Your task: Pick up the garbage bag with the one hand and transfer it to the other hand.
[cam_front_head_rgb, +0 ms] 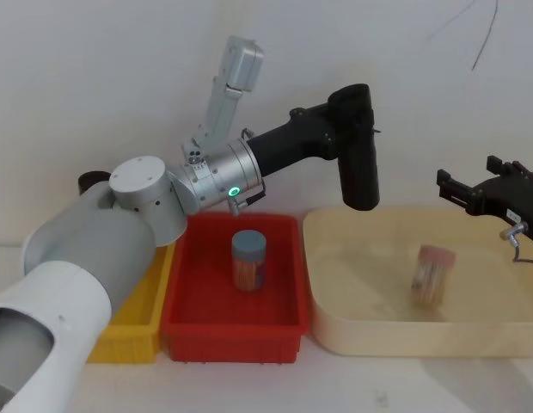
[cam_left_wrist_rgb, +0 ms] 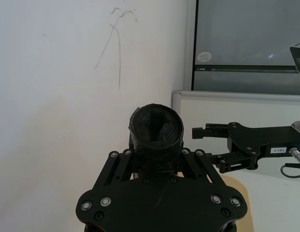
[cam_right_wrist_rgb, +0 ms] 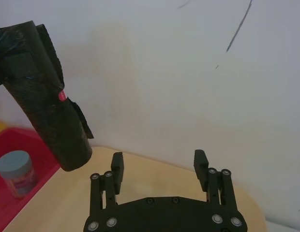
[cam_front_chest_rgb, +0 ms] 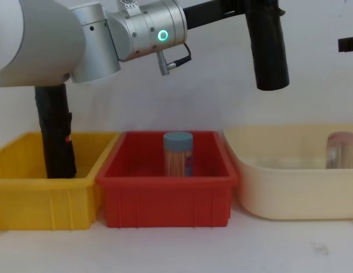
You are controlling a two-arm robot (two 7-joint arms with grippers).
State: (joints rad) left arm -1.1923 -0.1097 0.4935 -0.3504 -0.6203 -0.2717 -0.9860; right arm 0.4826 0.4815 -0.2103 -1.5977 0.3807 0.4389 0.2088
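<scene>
High above the junction of the red bin (cam_front_head_rgb: pixel 232 329) and the cream tub (cam_front_head_rgb: pixel 404 344), the garbage bag (cam_front_head_rgb: pixel 359 172) hangs near upright. Its upper end is clamped between the fingers of the left gripper (cam_front_head_rgb: pixel 351 116). The right gripper (cam_right_wrist_rgb: pixel 158 164) sits over the tub's right side, fingers spread wide and holding nothing, facing the roll and apart from it. The red bin contains one upright blue-lidded jar (cam_front_head_rgb: pixel 248 260). The tub contains a second jar (cam_front_head_rgb: pixel 431 274), blurred. The yellow bin (cam_front_chest_rgb: pixel 28 193) holds another black roll (cam_front_chest_rgb: pixel 54 136), standing on end, with a small red mark. All three containers stand side by side on the surface (cam_front_chest_rgb: pixel 165 250).
</scene>
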